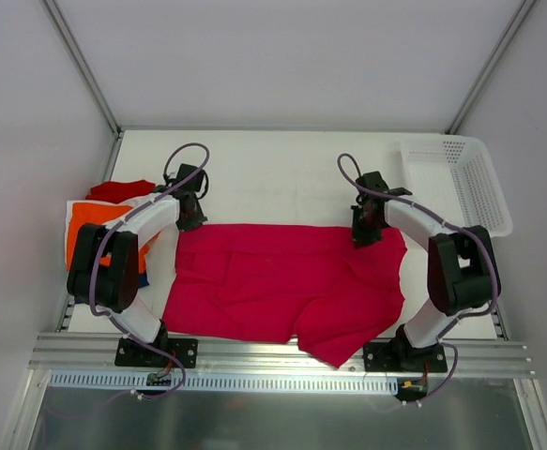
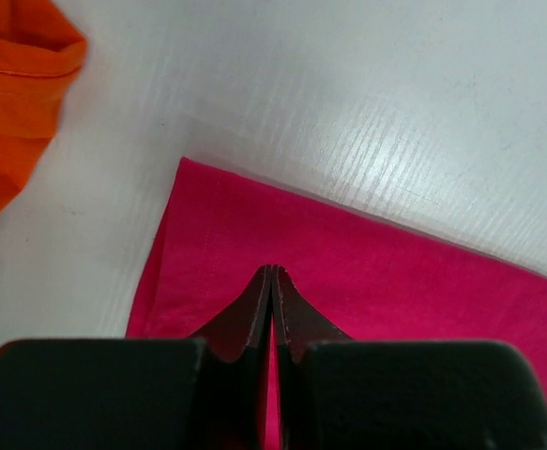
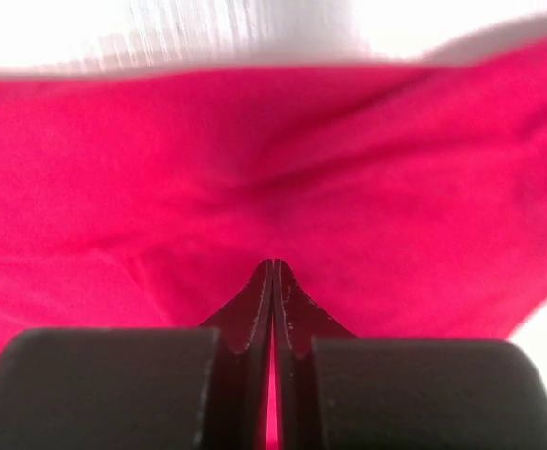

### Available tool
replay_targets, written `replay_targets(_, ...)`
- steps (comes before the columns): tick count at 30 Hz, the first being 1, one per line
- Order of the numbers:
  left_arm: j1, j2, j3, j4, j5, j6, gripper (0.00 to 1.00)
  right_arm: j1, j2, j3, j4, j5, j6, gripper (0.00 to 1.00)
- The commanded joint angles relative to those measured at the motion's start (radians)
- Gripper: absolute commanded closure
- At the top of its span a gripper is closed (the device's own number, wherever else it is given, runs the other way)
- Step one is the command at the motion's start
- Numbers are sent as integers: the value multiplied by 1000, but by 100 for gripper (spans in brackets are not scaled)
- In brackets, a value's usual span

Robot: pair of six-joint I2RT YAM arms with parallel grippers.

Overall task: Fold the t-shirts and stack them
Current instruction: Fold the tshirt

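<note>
The magenta-pink t-shirt (image 1: pixel 282 281) lies spread across the middle of the table, with one flap hanging toward the front edge. My left gripper (image 1: pixel 190 217) is at its far left corner. In the left wrist view the gripper (image 2: pixel 274 270) is shut, tips together just inside the flat corner of the shirt (image 2: pixel 395 281). My right gripper (image 1: pixel 364 234) is at the far right corner. It is also shut (image 3: pixel 273 264) over creased magenta cloth (image 3: pixel 160 169). No cloth shows between either pair of tips. An orange shirt (image 1: pixel 90 225), a red one (image 1: pixel 121 190) and white and blue edges are piled at the left.
A white perforated basket (image 1: pixel 456 183) stands at the back right. The orange shirt's edge (image 2: pixel 10 103) lies close to the left gripper. White walls and metal posts enclose the table. An aluminium rail (image 1: pixel 273 352) runs along the front.
</note>
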Motion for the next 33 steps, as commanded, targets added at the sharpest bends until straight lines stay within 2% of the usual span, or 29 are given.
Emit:
replay_targets(1,-8,39,17,-4,45,1,100,5,52,78,32,-48,16,100)
replay_targets(10,-8,148,62,-4,83,8,100,3,207,141,21,-48,25,100)
replay_targets(17,-7,240,154,-5,110,6,100,2,296,274,-43,-43,17,100)
replay_targets(24,6,352,325,-53,114,14,100,-18,440,501,-149,-50,-15,100)
replay_targets(33,69,439,496,-135,82,26,100,-102,660,900,-316,-91,-60,100)
